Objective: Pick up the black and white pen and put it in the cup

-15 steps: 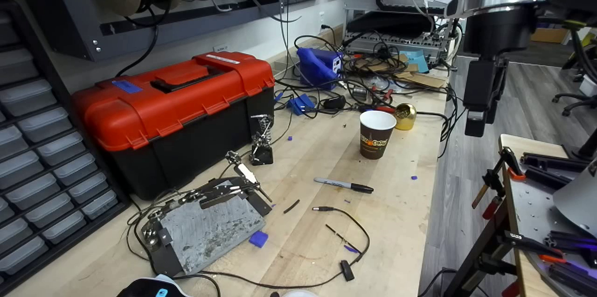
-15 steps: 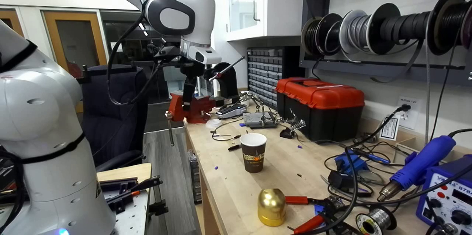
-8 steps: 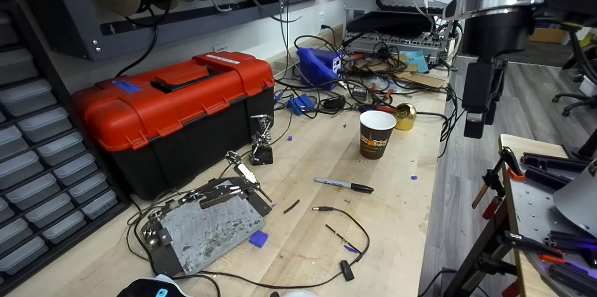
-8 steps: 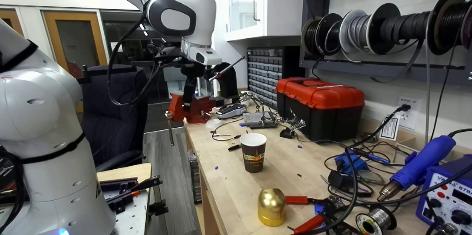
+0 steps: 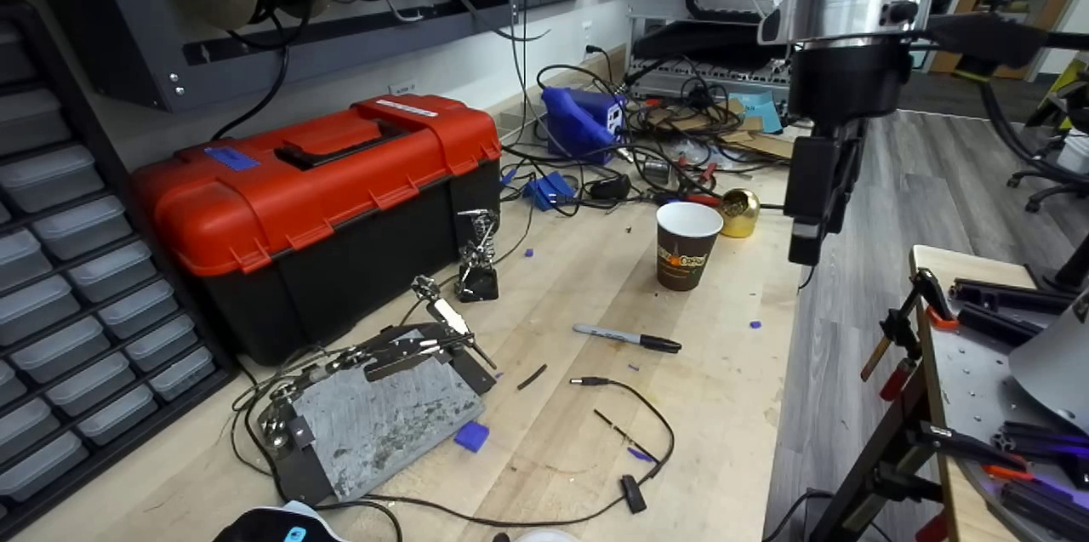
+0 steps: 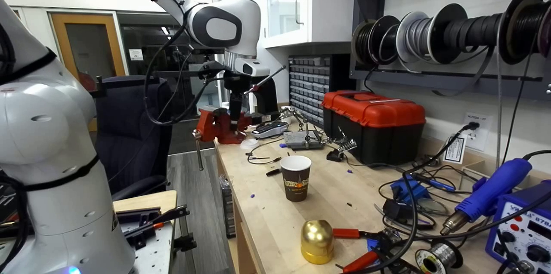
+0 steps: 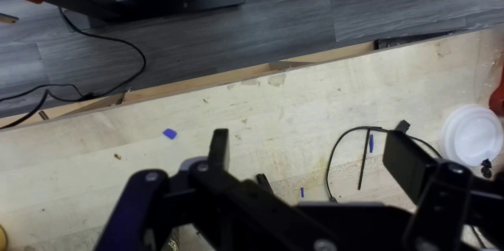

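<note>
The black and white pen (image 5: 627, 338), a marker with a whitish-grey body and black cap, lies flat on the wooden bench. In an exterior view only its black end (image 6: 273, 172) shows beside the cup. In the wrist view its black tip (image 7: 264, 182) shows; my gripper hides the rest. The cup (image 5: 683, 257), brown with a white inside, stands upright near the pen. It also shows in an exterior view (image 6: 296, 181). My gripper (image 7: 313, 156) is open and empty, its fingers wide apart. It hangs above the bench's edge (image 5: 818, 234), to the side of the pen and cup.
A red toolbox (image 5: 340, 176) stands along the wall. A gold dome (image 6: 317, 241) stands near the cup. A soldering-hand stand (image 5: 383, 414), a thin black cable (image 5: 668, 431) and small blue scraps (image 5: 471, 436) lie on the bench. A red vise (image 6: 221, 125) sits at the bench end.
The arm has moved from beyond the bench edge toward the bench, leftward in one exterior picture and rightward in the other, and slightly lower. The pen and cup have not moved.
</note>
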